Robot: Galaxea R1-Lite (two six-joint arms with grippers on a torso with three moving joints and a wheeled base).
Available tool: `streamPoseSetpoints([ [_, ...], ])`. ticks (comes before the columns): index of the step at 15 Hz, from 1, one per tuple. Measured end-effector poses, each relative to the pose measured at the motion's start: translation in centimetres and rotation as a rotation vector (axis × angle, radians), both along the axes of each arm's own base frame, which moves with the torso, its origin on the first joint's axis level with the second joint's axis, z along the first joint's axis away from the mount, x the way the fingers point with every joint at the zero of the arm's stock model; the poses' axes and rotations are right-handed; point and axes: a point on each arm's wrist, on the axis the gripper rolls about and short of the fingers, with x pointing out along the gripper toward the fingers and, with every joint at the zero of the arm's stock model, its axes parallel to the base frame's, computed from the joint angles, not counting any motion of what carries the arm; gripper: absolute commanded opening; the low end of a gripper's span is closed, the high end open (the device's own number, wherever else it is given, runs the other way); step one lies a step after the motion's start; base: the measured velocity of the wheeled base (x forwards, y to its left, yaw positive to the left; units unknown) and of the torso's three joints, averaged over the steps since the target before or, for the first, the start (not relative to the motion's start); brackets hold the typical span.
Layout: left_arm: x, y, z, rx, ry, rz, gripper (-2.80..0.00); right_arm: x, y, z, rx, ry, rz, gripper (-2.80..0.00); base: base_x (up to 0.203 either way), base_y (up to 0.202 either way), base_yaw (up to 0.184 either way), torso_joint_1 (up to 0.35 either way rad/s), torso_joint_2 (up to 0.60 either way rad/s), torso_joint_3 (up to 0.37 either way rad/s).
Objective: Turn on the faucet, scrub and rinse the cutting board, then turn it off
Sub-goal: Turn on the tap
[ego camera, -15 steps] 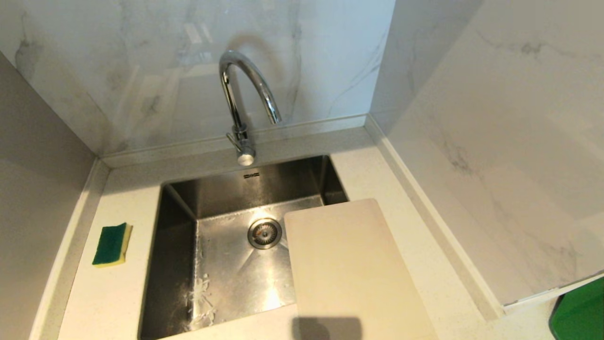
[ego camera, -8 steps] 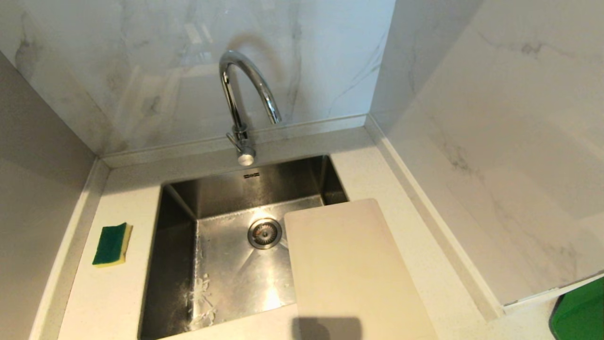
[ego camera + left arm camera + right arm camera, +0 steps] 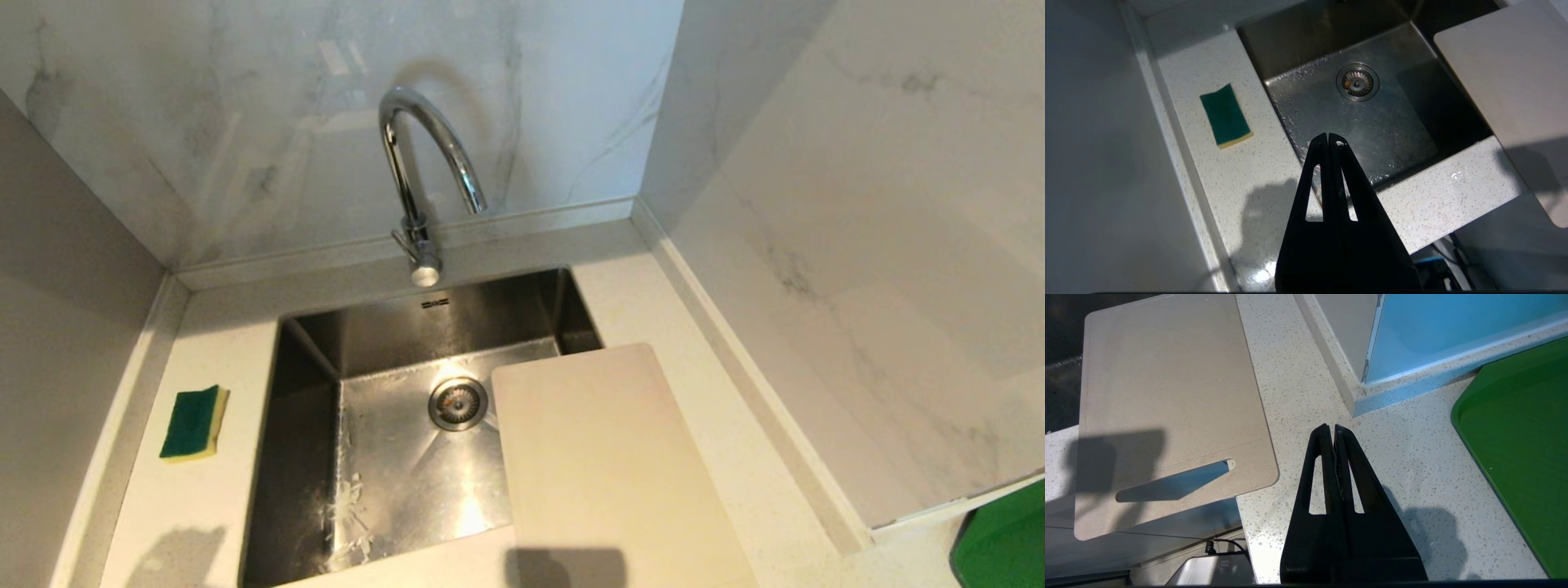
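The speckled off-white stone counter (image 3: 204, 506) wraps a square brushed-steel sink (image 3: 392, 457) in the middle of the head view, with glossy marble-veined wall panels (image 3: 245, 122) filling the upper part of the frame. The cutting board (image 3: 604, 465), a flat cream plastic rectangle with rounded corners, lies at lower centre-right, its long axis running from the lower edge of the frame up toward the wall; its left part overhangs the sink's right side and the rest lies on the counter. In the right wrist view its narrow slot handle (image 3: 1175, 484) sits by the short edge that juts past the counter's front. The faucet (image 3: 420, 175), a polished chrome gooseneck, stands upper centre behind the sink, its arch curving right and down over the basin, a small lever knob (image 3: 424, 269) low on the stem. A green tray (image 3: 1519, 441) shows at the right of the right wrist view. A green-topped, yellow-bodied sponge (image 3: 194, 423) lies at left on the counter, lengthwise toward the wall. A round strainer drain (image 3: 458, 403) marks the basin floor. The left gripper (image 3: 1328, 138) hangs above the sink's front rim, fingers pressed together and empty; the right gripper (image 3: 1330, 428), likewise closed on nothing, hangs above bare counter just beside the board
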Motion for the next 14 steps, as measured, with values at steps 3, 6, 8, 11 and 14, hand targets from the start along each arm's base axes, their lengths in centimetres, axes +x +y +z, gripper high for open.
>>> streamPoseSetpoints([
  [3, 4.5, -0.1, 2.4, 0.008, 0.079, -0.043, -2.80, 0.0, 0.0, 0.0, 0.000, 0.000, 0.000, -2.80, 0.000, 0.000, 0.000, 0.000, 0.00, 0.000],
  [6, 9.8, -1.0, 4.7, -0.077, 0.148, -0.095, -2.80, 0.0, 0.0, 0.0, 0.000, -0.001, 0.000, -2.80, 0.000, 0.000, 0.000, 0.000, 0.00, 0.000],
  [8, 13.5, -2.1, 5.5, -0.116, 0.199, -0.128, -2.80, 0.0, 0.0, 0.0, 0.000, 0.000, 0.000, -2.80, 0.000, 0.000, 0.000, 0.000, 0.00, 0.000],
  [11, 18.9, -4.0, 5.8, -0.119, 0.245, -0.148, -2.80, 0.0, 0.0, 0.0, 0.000, 0.000, 0.000, -2.80, 0.000, 0.000, 0.000, 0.000, 0.00, 0.000],
  [14, 23.9, -5.7, 6.5, -0.106, 0.193, -0.111, -2.80, 0.0, 0.0, 0.0, 0.000, 0.000, 0.000, -2.80, 0.000, 0.000, 0.000, 0.000, 0.00, 0.000],
])
